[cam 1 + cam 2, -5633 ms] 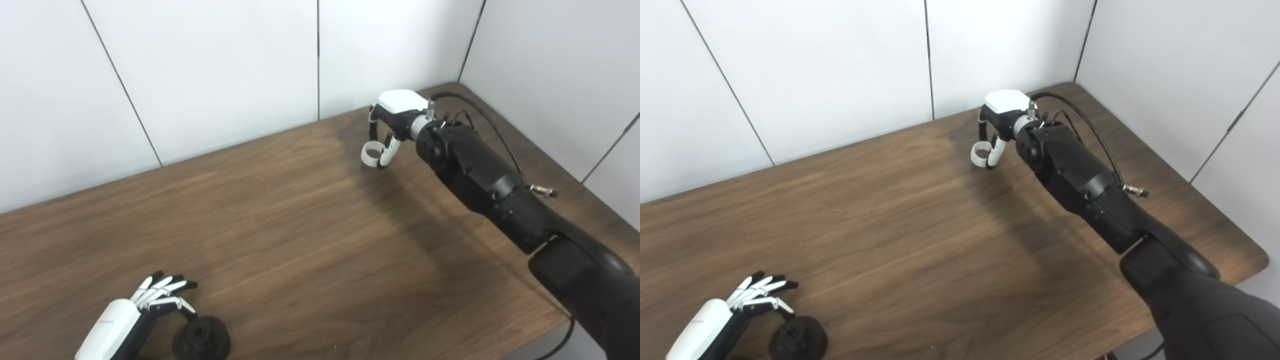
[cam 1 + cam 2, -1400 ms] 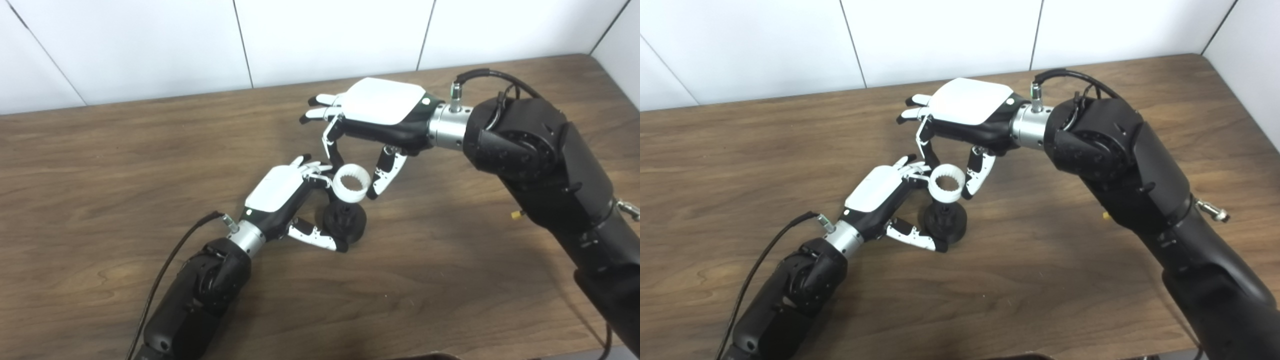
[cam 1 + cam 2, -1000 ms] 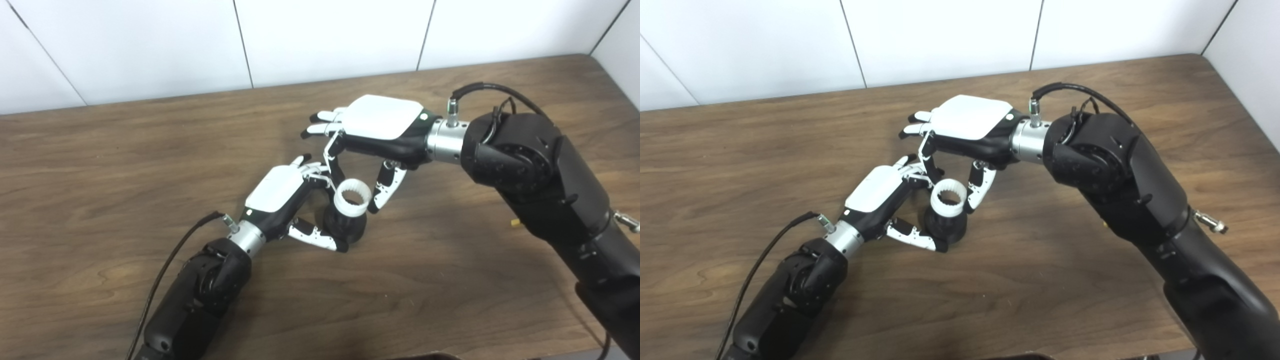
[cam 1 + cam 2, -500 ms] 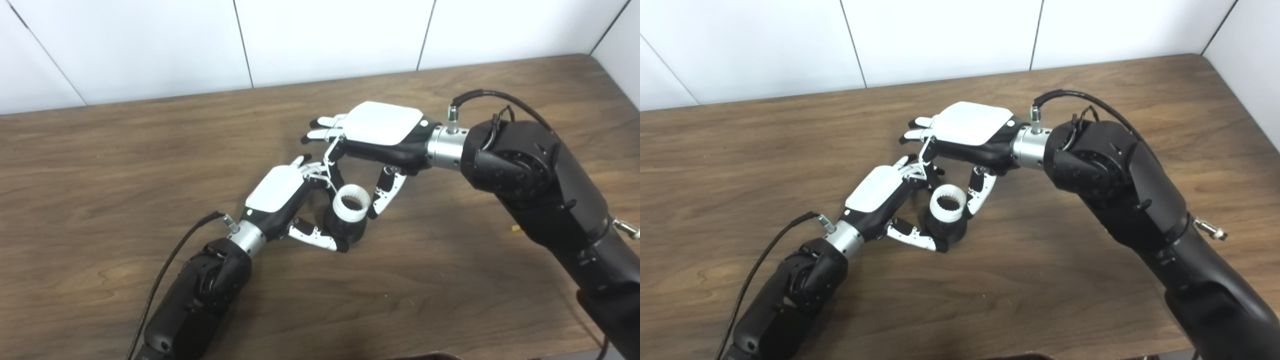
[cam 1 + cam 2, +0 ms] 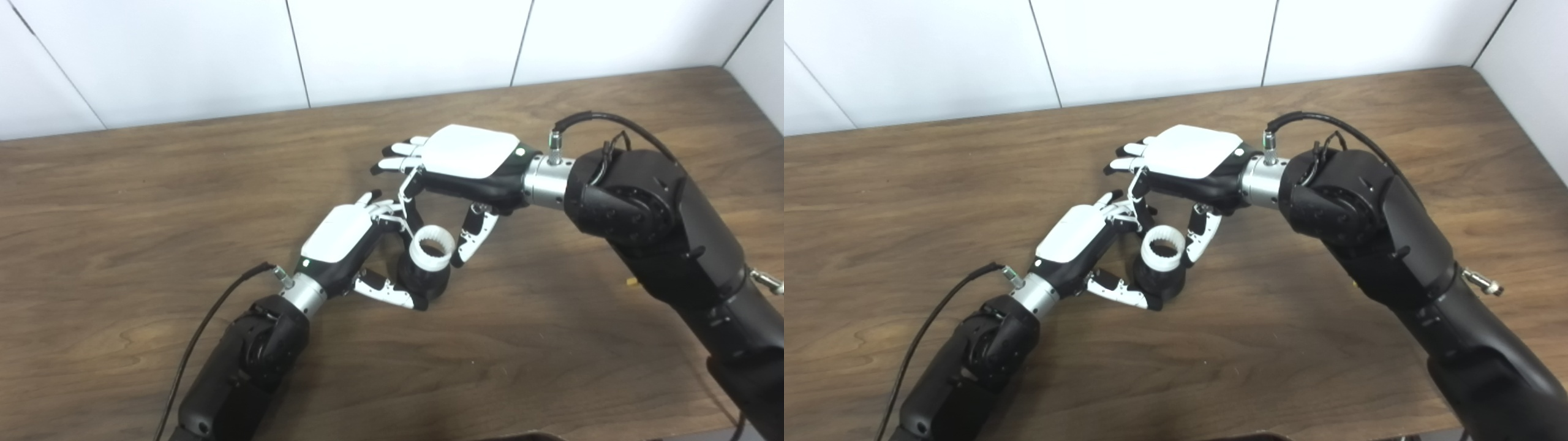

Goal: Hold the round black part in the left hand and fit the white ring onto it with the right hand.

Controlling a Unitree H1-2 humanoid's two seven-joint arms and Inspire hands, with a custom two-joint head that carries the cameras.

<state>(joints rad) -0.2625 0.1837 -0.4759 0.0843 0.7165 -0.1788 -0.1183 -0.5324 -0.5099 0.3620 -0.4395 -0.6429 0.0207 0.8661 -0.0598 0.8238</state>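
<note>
White ring (image 5: 432, 247) is seated on top of the round black part (image 5: 422, 278), mid-surface (image 5: 122, 202). Right hand (image 5: 468, 160) is held palm-down above it, forearm extended from the right; its thumb and index finger are at the ring's sides. Left hand (image 5: 343, 236) is angled up from lower left, fingers (image 5: 386, 291) wrapped around the black part.
</note>
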